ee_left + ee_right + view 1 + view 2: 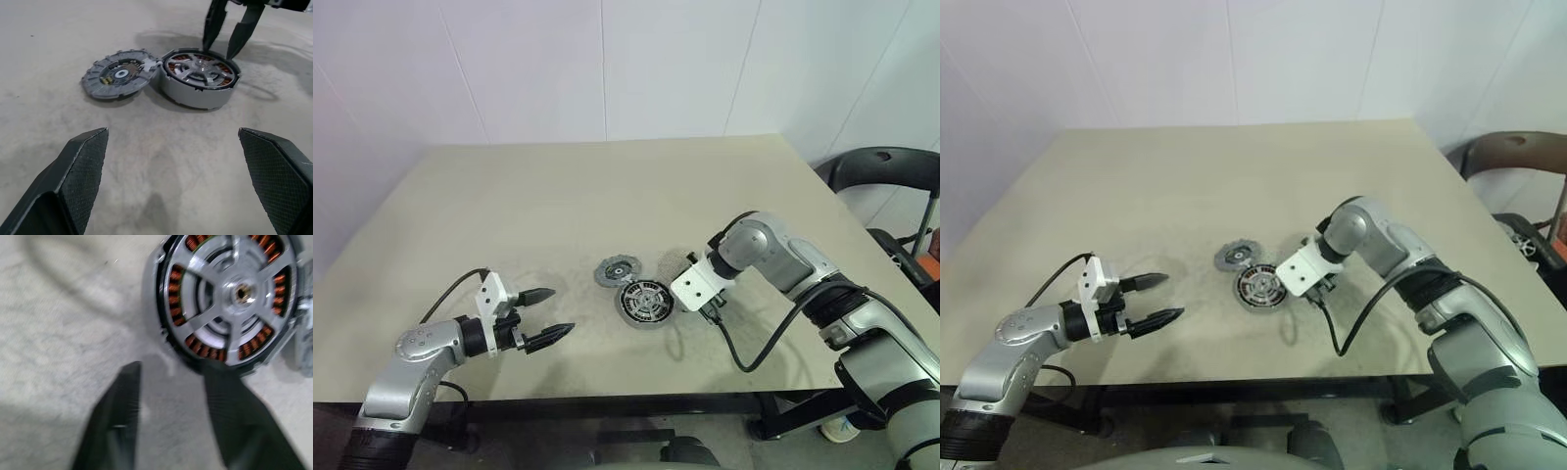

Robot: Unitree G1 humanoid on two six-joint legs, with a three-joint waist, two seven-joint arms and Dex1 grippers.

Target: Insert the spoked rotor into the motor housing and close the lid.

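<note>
The motor housing (644, 303) lies flat on the table's near middle, its copper windings showing in the right wrist view (195, 345). The spoked rotor (201, 68) sits inside it, black ring and silvery spokes facing up. The lid (120, 76), a grey holed disc, lies flat against the housing's left side. My right gripper (219, 51) points down at the housing's right rim. Its fingers (117, 416) stand a narrow gap apart, with nothing between them and one tip over the rim. My left gripper (563, 310) hovers wide open to the left, aimed at both parts.
The beige table (607, 186) has bare room behind and to the left of the parts. A dark chair (886, 171) stands off the table's right edge. My right arm's black cable (744, 352) hangs near the front edge.
</note>
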